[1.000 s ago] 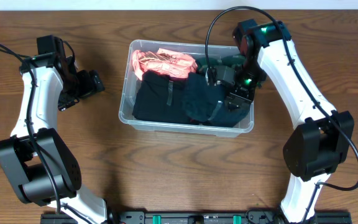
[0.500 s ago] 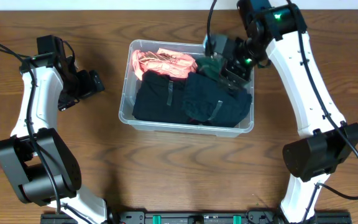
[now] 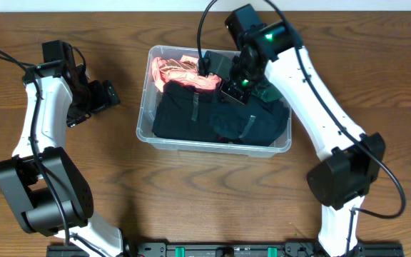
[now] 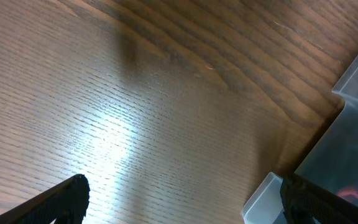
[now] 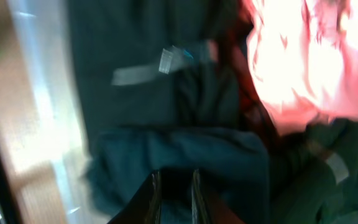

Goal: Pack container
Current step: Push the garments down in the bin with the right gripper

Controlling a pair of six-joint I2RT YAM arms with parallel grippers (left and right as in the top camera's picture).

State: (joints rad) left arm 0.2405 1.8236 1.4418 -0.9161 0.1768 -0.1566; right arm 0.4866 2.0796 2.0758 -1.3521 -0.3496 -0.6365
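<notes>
The container (image 3: 212, 145) sits mid-counter (image 3: 191, 203), clothes (image 3: 184, 114) inside; right gripper (image 3: 230, 87) hangs above its back, left gripper (image 3: 110, 95) well left

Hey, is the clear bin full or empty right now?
Full. From overhead, the container holds a black garment, a pink garment and a dark teal garment that together cover its floor.
</notes>
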